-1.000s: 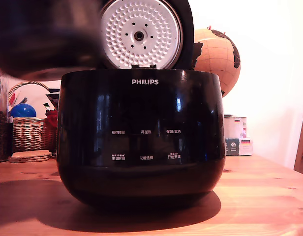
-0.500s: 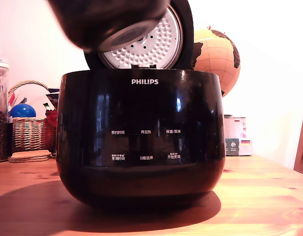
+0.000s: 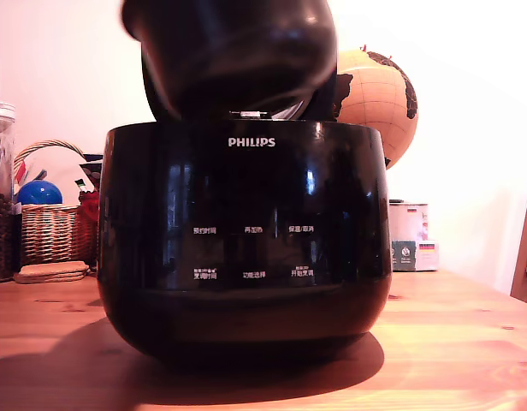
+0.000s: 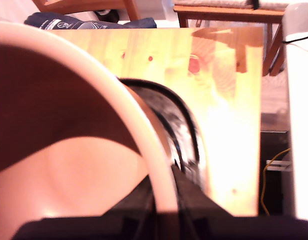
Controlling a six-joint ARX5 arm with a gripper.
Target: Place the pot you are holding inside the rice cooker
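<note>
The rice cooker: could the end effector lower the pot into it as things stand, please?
Probably yes: the rice cooker has its lid up, and the pot, clamped at its rim by the end effector, hangs above the opening.

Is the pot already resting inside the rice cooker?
No, in the exterior view the pot hangs tilted above the rice cooker, its rounded bottom above the cooker's top edge.

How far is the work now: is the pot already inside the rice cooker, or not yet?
Not yet. Done: the rice cooker stands with its lid open, and the pot is above its opening. In hand: the gripper is clamped on the pot's rim in the wrist view, holding it slightly tilted in the air. Left: lower the pot into the cooker and let go.
</note>
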